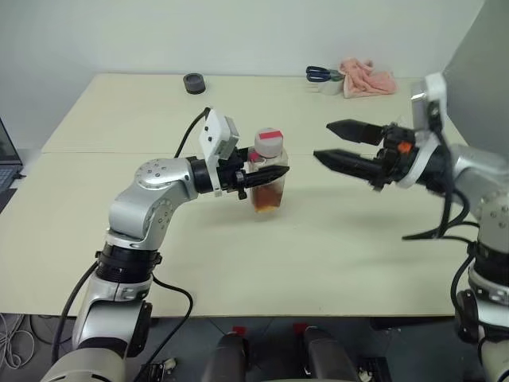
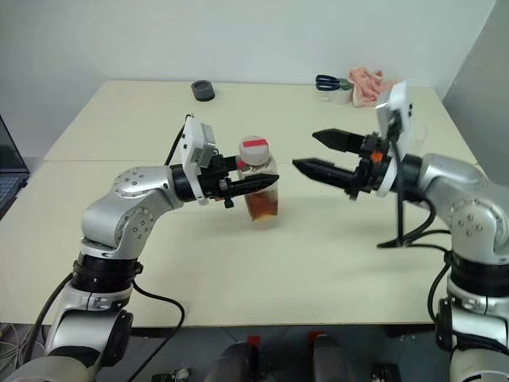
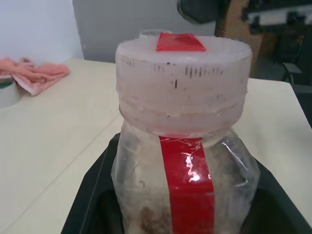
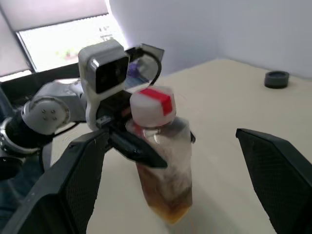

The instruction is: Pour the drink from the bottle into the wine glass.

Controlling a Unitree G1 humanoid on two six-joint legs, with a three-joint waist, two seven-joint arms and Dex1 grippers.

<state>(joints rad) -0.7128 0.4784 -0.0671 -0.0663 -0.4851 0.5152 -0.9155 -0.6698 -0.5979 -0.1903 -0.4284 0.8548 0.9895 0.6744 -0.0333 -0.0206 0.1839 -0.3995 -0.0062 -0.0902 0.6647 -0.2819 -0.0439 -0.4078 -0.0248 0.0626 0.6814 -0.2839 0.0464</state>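
Between the two arms, above the middle of the desk, the left pincer is clamped on the bottle, its black fingers crossing the clear body just under the neck. It holds the bottle upright and lifted off the desk, with the white cap and its red top on, and the drink sits as an amber pool in the lower part. Being small and mostly empty, the bottle looks light; its thin plastic wall would likely give under a hard squeeze, so the stiffer shoulder beneath the cap seems the safest place to hold, while the ribbed cap offers purchase for twisting. To the right and well apart from the bottle, the right pincer stands wide apart and holds nothing, its fingers level and aimed at the cap. Both forearms reach inward, roughly level, with the left elbow bent low near the desk edge. A tape roll, scissors and a pink cloth lie along the far side
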